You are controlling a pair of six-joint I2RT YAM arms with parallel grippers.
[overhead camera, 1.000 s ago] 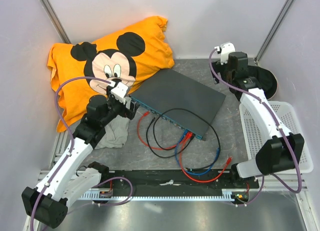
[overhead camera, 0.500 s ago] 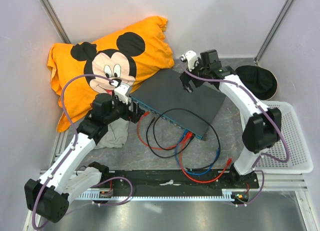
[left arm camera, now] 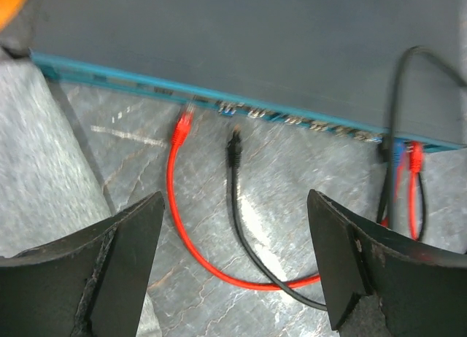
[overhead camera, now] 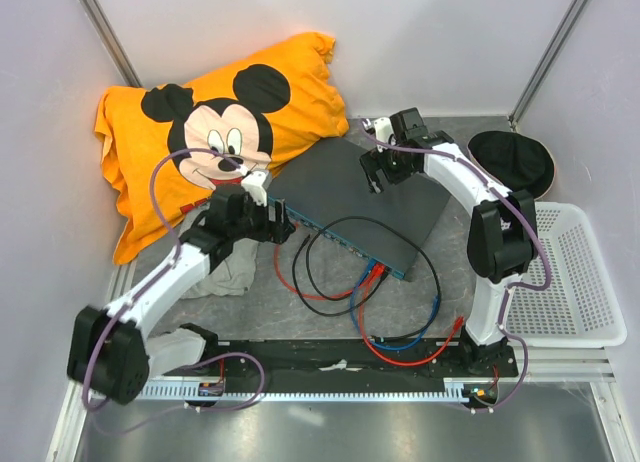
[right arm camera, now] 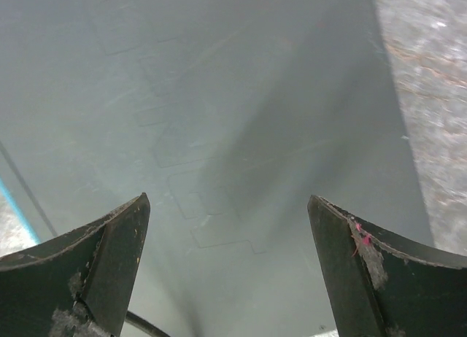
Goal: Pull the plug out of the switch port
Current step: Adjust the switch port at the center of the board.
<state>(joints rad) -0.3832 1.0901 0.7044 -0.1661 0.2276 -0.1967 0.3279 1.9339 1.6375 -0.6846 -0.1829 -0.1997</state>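
The switch [overhead camera: 365, 192] is a flat dark grey box lying diagonally, its teal socket face [left arm camera: 292, 122] toward the left arm. My left gripper [overhead camera: 280, 227] is open and empty just in front of that face [left arm camera: 237, 279]. A red plug [left arm camera: 184, 125] sits at a socket near the face's left end; blur hides whether it is seated. A black plug [left arm camera: 233, 144] lies loose on the mat beside it. Blue [left arm camera: 398, 158] and red [left arm camera: 416, 156] plugs sit in sockets further right. My right gripper [overhead camera: 382, 172] is open and empty above the switch's top [right arm camera: 219, 96].
An orange Mickey pillow [overhead camera: 220, 122] lies behind the switch. A grey cloth [overhead camera: 232, 267] is under my left arm. Red, black and blue cables loop on the mat [overhead camera: 400, 337]. A black round cap [overhead camera: 515, 162] and a white basket [overhead camera: 575, 282] stand at the right.
My right arm has swung left from beside the black cap to over the switch's top. My left gripper has shifted right and lower toward the teal face.
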